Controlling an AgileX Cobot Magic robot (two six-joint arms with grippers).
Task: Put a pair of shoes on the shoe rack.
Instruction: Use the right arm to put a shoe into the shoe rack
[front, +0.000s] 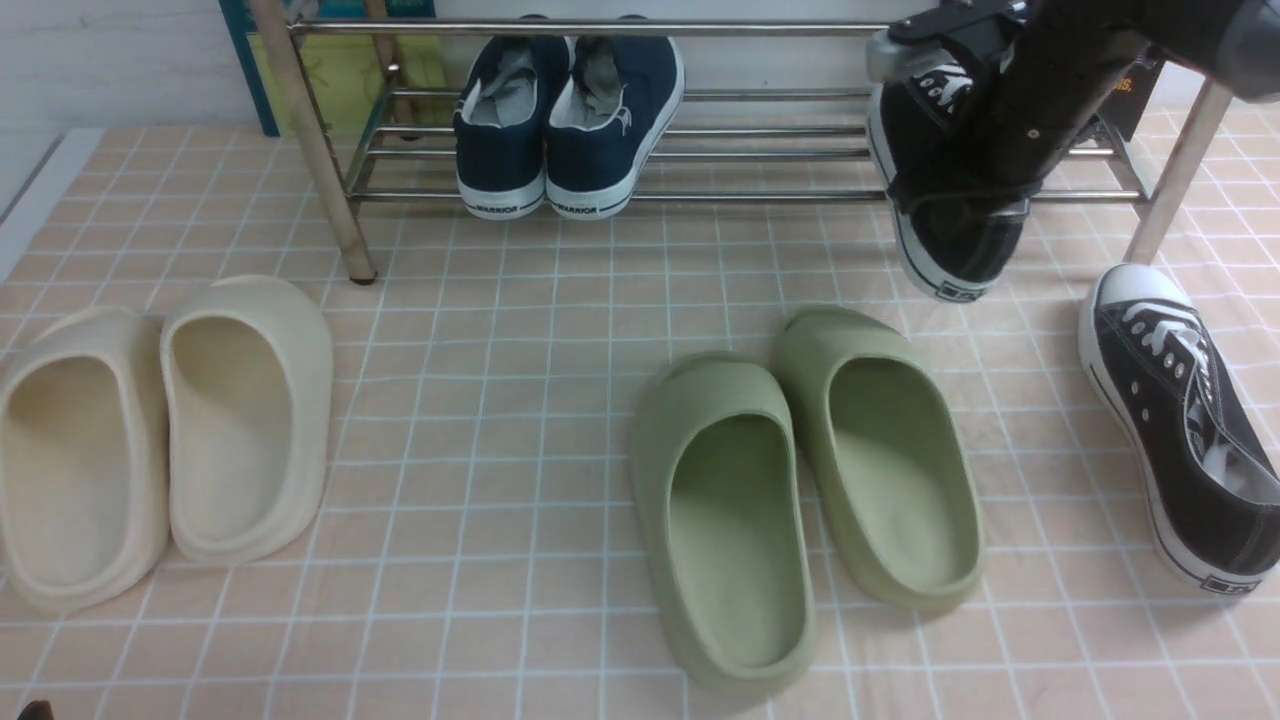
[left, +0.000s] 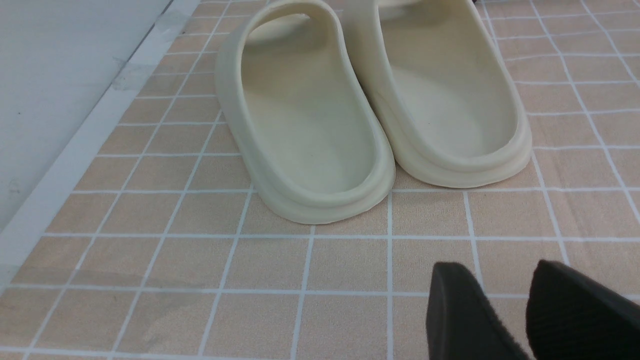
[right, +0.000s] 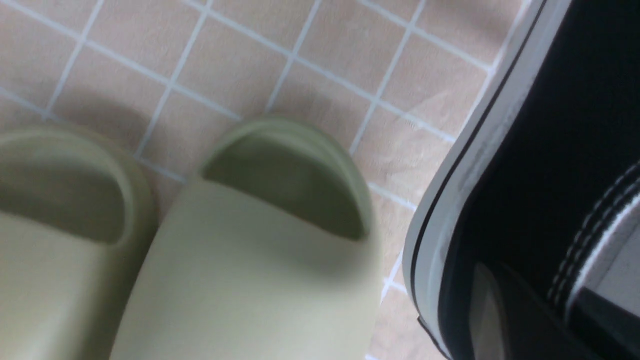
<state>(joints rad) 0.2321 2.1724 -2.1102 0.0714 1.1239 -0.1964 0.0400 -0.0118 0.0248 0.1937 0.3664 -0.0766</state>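
Sneaker (front: 965, 245) hangs pinched in right gripper (right: 530, 287), 2 o'clock, by shoe rack (front: 770, 196); mate (front: 1150, 400) 3 o'clock; left gripper (left: 497, 265) jaws apart

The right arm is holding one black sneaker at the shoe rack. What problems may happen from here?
The held black sneaker has its heel jutting out past the front bar of the shoe rack, so it may tip off if released now. The right gripper pinches only the collar edge, so the shoe might swing or slip.
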